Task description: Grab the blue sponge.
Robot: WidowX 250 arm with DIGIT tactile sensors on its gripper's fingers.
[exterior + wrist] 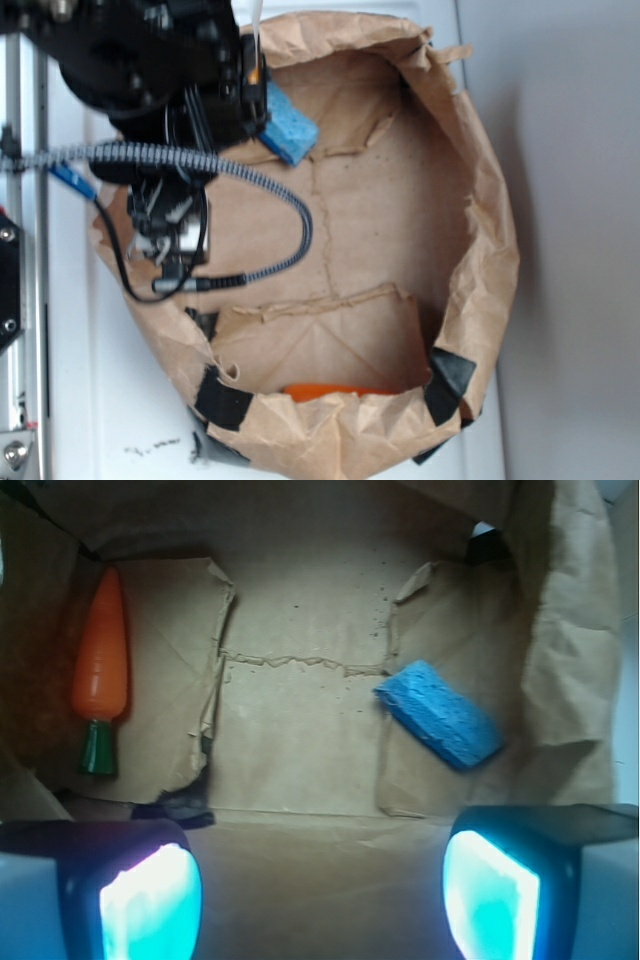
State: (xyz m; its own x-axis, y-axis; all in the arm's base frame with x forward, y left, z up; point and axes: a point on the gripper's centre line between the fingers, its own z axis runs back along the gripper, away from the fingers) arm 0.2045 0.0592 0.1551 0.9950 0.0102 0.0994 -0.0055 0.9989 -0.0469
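One brown paper bag, cut low and taped at two corners with black tape, lies on the white counter and holds everything else. One black arm hangs over it; its jaws stand wide apart with nothing between the two pads. One orange toy carrot with a green stem lies ahead and left of the jaws. One blue sponge lies flat on the bag floor ahead and slightly right, apart from both pads.
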